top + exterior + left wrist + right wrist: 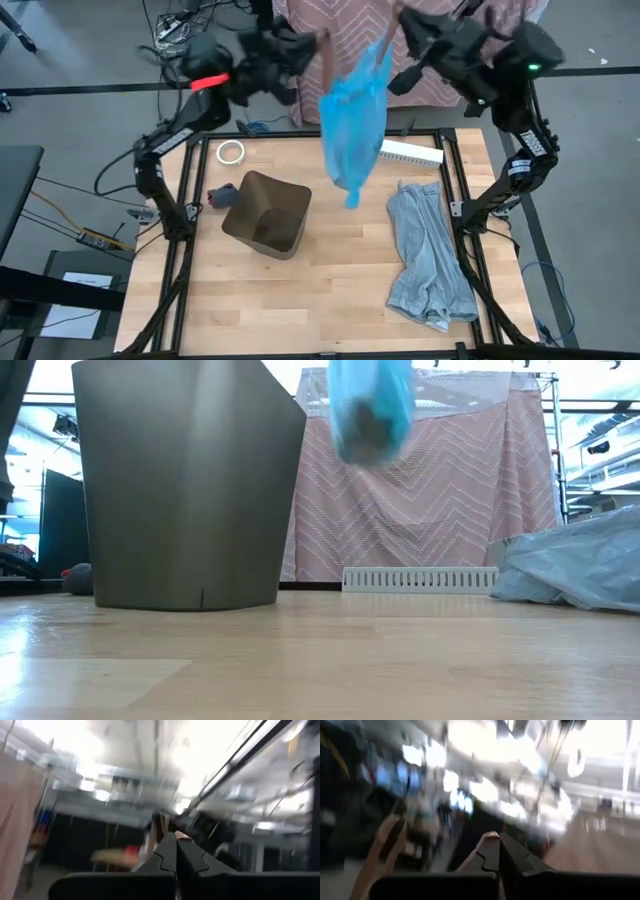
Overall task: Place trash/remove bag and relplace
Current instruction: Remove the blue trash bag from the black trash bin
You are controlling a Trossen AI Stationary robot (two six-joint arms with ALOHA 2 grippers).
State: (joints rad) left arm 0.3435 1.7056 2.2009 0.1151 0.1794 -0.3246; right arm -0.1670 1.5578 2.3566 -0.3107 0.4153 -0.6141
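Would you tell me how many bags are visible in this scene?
1: a blue bag hanging in the air above the table's far side.

No readable text, label, brand, number or sign is being shown in any of the views, apart from the white labels on the two black arms. Nothing legible is being carried by the bin (pixel 266 213), the blue bag (pixel 354 120), the white slotted strip (pixel 411 152) or the paper sheets (pixel 72 300) at eight o'clock off the table.
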